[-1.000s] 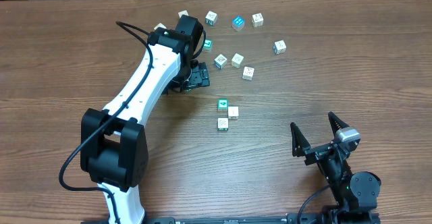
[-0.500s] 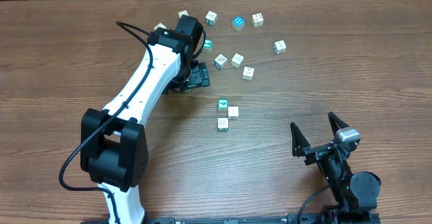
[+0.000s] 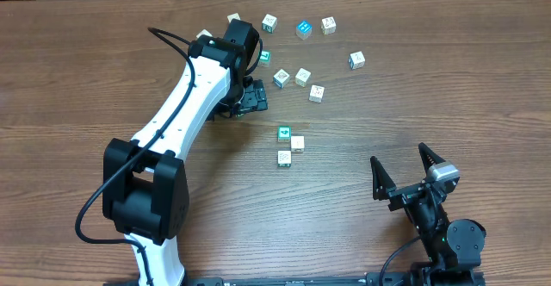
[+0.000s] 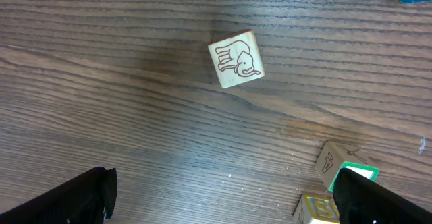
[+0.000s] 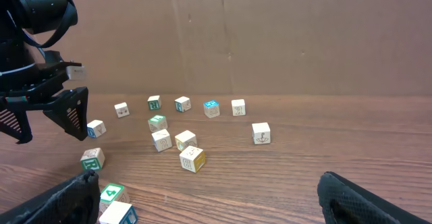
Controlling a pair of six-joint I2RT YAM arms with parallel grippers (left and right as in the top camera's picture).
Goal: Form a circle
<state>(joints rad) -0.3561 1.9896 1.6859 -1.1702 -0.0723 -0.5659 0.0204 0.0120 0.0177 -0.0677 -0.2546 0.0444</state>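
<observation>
Wood-grain brown ran across the whole counter [image 3: 465,96], and on it the cubes [image 3: 302,77] lay loose, not yet a ring: a ragged arc along the far side, a few strays inside it, and three more close together toward the middle. The left tool [image 3: 251,99] hung low over the left end of that scatter, jaws wide apart with nothing between them. Its wrist view showed a pale cube with an elephant drawing [image 4: 235,60] lying ahead of the jaws, clear of both. I judged this the gathering stage, early on. The next move would call for settling around one cube, closing squarely, and bringing it into the curve without knocking its neighbours. The right tool [image 3: 403,172] sat near the front edge, jaws spread and empty. Behind the counter stood a plain tan board [image 5: 270,35].
</observation>
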